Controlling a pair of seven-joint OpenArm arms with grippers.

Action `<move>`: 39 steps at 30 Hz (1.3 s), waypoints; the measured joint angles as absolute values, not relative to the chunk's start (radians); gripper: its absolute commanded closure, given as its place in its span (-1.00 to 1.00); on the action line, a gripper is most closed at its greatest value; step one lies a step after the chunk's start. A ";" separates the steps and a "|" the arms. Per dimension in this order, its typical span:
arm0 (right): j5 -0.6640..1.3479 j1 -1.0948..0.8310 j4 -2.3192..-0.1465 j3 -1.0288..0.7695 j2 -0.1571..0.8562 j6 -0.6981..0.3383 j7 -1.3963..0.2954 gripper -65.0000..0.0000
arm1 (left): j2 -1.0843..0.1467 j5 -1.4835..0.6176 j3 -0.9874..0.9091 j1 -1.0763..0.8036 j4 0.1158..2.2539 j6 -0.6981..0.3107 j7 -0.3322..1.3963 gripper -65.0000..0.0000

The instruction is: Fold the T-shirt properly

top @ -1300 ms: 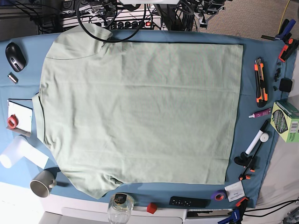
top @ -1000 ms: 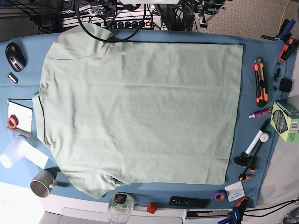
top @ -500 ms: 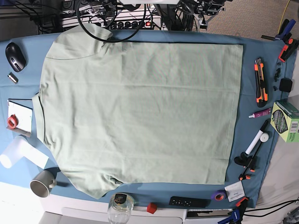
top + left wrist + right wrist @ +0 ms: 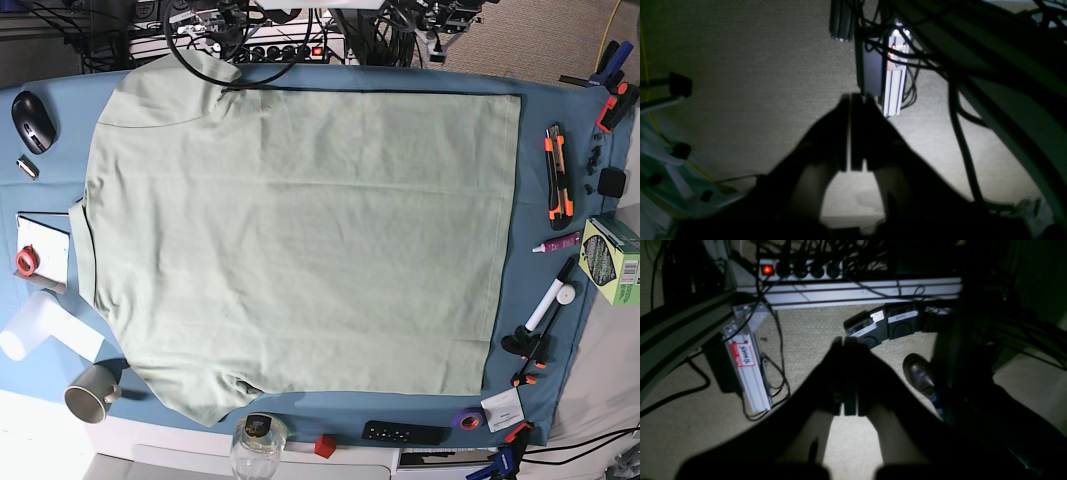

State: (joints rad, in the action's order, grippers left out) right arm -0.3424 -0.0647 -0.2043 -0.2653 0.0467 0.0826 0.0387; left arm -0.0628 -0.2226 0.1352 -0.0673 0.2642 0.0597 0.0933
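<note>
The T-shirt (image 4: 300,240) is pale sage green and lies spread flat on the blue table cloth (image 4: 540,120). Its collar is at the left, its hem at the right, and one sleeve points to the far edge while the other points to the near edge. My left gripper (image 4: 851,100) is shut with nothing in it, hanging over grey carpet behind the table. My right gripper (image 4: 843,340) is also shut and empty, above the floor near a power strip (image 4: 800,269). Neither wrist view shows the shirt.
Left of the shirt are a mouse (image 4: 32,120), a red tape roll (image 4: 27,262) and a mug (image 4: 92,392). A glass jar (image 4: 258,445) and a remote (image 4: 404,433) sit at the near edge. A cutter (image 4: 557,172), a marker (image 4: 555,300) and a green box (image 4: 612,260) are on the right.
The shirt and the table items lie as before. Only the arm parts and cables at the far edge have shifted slightly.
</note>
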 measured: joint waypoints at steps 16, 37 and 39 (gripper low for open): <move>-0.340 -0.408 -0.615 -0.261 0.056 0.081 0.091 1.00 | -0.187 -0.255 0.135 -0.468 0.780 0.136 0.096 1.00; -0.076 -1.092 -1.684 -0.345 0.174 0.075 0.099 1.00 | -0.429 -0.069 0.134 -1.000 1.944 0.186 0.304 1.00; -0.051 -1.108 -1.744 -0.365 0.174 0.054 0.076 1.00 | -0.430 -0.068 0.133 -1.000 1.977 0.141 0.319 1.00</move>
